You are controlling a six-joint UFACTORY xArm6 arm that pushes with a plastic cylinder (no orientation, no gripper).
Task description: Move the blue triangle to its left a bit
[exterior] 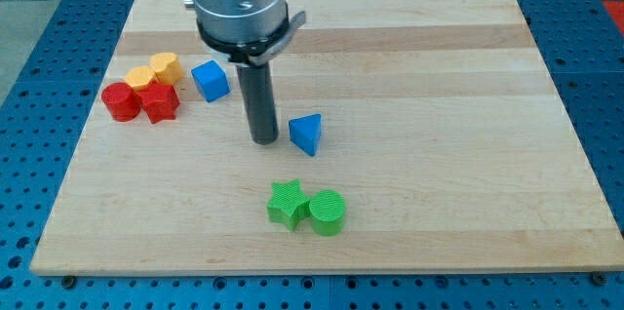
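Nearest to the camera, at 6 o'clock on the bench [468,213], two green blocks touch each other: a green star [287,203] and, at its 3 o'clock side, a green cylinder [328,213]. Higher, close to the middle of the bench, stands the blue triangle [306,134]. My tip [264,140] is just beside it, at its 9 o'clock side, with only a thin gap between them; I cannot tell if they touch. I have no hand that opens or closes, only this dark rod, and it holds nothing.

From my tip toward 10 o'clock lies a blue cube [210,81], a little tilted and apart from the rod. Further toward 9 o'clock is a tight group of four blocks. Two yellow blocks are at the upper part: one yellow block [166,65] and a second yellow block [139,80], touching each other. Below them are a red cylinder [120,101] and a red block [159,102], also touching. Their exact shapes I cannot make out well.
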